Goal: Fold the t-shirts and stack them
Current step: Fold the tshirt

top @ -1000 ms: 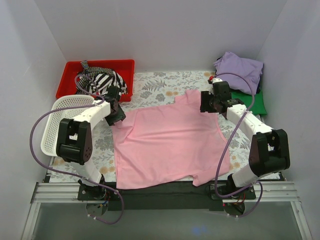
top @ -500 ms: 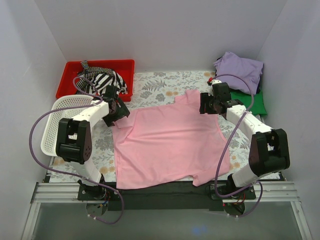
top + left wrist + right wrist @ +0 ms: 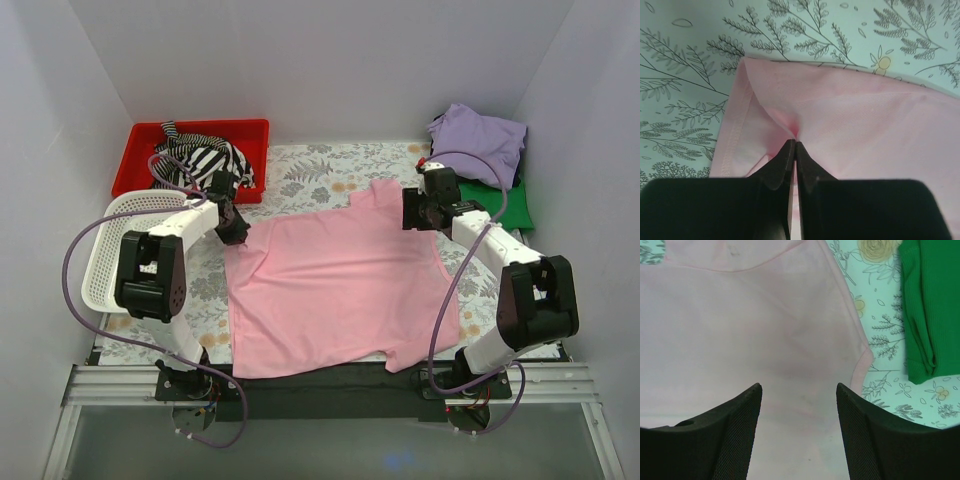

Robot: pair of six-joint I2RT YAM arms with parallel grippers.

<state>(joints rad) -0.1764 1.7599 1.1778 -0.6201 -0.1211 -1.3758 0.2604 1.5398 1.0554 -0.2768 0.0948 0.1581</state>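
Red bin (image 3: 145, 130) holds striped cloth (image 3: 200, 160); left claw (image 3: 794, 149) pinches the pink t-shirt (image 3: 340, 280).

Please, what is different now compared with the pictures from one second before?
The left gripper has shifted slightly onto the hem corner of the pink t-shirt and shut on it, pinching a small fold of cloth. The right gripper stays open over the shirt's shoulder. The lavender t-shirt and the green t-shirt have not moved.
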